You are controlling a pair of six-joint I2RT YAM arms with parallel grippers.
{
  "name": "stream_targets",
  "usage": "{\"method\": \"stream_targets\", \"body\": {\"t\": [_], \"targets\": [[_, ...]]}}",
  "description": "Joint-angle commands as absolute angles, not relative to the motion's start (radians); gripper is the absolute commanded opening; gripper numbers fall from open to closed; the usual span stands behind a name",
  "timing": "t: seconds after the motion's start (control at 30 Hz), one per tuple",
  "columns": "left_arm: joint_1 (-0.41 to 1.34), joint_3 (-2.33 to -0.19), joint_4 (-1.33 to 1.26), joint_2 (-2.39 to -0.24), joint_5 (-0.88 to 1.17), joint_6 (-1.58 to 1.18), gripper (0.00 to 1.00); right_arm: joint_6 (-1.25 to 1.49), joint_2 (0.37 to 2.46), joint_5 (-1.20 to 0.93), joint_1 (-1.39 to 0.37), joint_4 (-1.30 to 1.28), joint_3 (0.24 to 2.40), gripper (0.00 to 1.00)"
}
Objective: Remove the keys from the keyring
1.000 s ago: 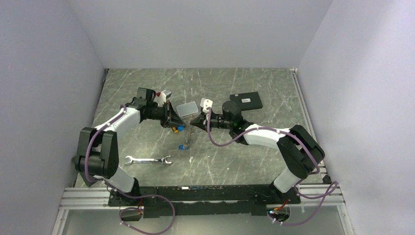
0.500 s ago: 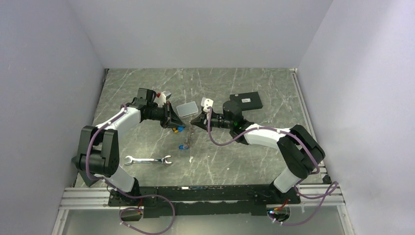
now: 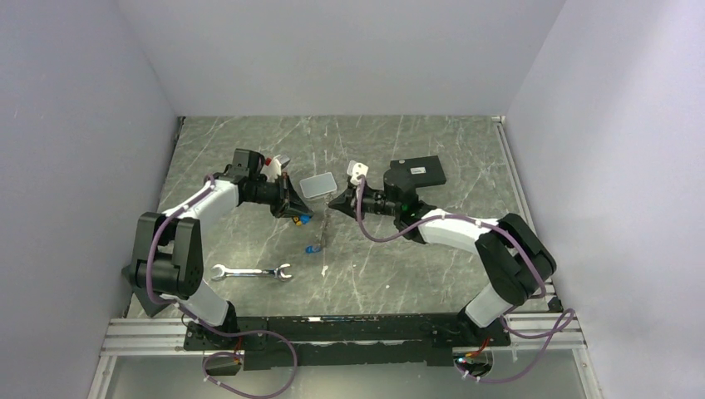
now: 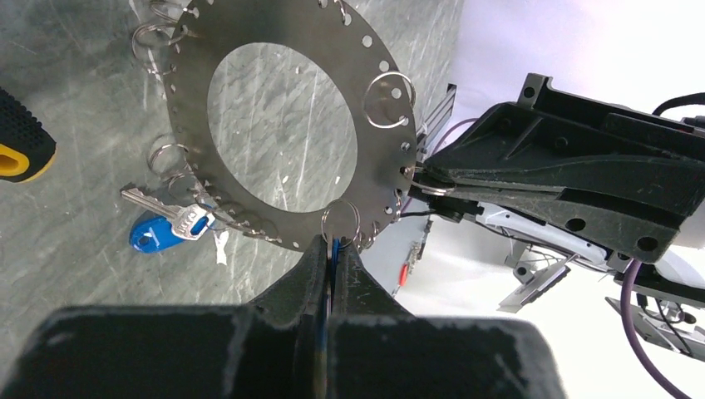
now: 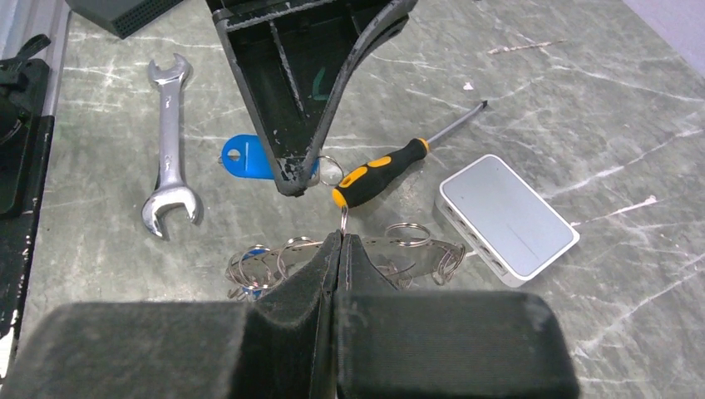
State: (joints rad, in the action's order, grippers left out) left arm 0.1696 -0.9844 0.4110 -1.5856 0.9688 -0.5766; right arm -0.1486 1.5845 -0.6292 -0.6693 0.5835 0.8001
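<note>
While right jaws clamp the keyring (image 4: 382, 100) rim, left jaws just beside it pinch a blue key (image 4: 332, 251) (edge-on, seemingly looped on).

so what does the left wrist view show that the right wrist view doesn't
Only left wrist: the keyring face-on, a flat disc with an open centre, and a hanging key with its silvery blade. Only right wrist: the wrench, the white box and the screwdriver whole, shaft included. Both: the keyring, the screwdriver's yellow-and-black handle, and both grippers shut, the right gripper on the ring's rim, the left gripper on what looks like a blue key.
</note>
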Motion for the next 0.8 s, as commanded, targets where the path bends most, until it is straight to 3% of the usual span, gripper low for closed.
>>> {"method": "stream_targets", "body": {"t": [0.0, 0.43, 0.77], "targets": [[0.167, -1.074, 0.475, -1.582, 0.964, -0.496, 0.0, -0.11, 1.519, -0.64, -0.644, 0.586, 0.815, 0.0], [0.167, -1.157, 0.555, -1.614, 0.964, -0.419, 0.0, -0.162, 1.343, -0.67, -0.514, 0.248, 0.831, 0.0], [0.167, -1.159, 0.548, -1.631, 0.975, -0.416, 0.0, -0.354, 1.215, -0.693, -0.496, -0.254, 0.945, 0.0]]}}
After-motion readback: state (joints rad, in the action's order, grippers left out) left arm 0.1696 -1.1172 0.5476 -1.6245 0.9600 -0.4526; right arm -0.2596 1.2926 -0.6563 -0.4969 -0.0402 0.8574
